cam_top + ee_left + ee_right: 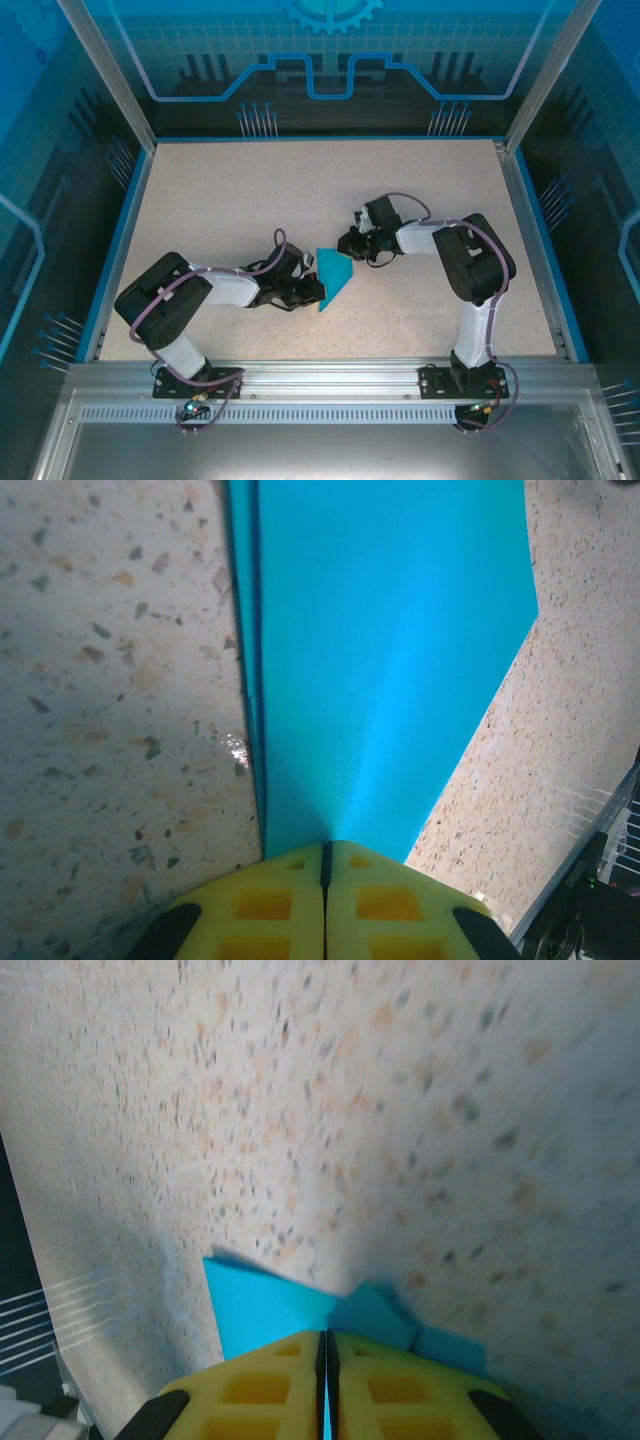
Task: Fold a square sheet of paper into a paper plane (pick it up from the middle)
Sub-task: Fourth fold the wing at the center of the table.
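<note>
One speckled table carries everything, and two arms reach in from its near edge, the left arm and the right arm, meeting near the middle.

Between them lies one paper, plain teal-blue and no longer a flat square. From above it is a creased shape, broad at the far end and narrowing to a point toward the near edge, with a straight left side. The left wrist camera shows it lying flat on the table, with a darker strip of overlapping layer along that straight side, a faint crease running up from the fingers, and a blunt corner on the right. In the right wrist view, two or three small overlapping flaps of it stick out past the fingertips.

The left gripper is clenched on the paper's near edge, its yellow pads pressed together with the sheet emerging from between them. The right gripper has its pads closed too, at the paper's far end. That view is blurred, but a sliver of teal in the slit suggests it is pinching the paper.
</note>
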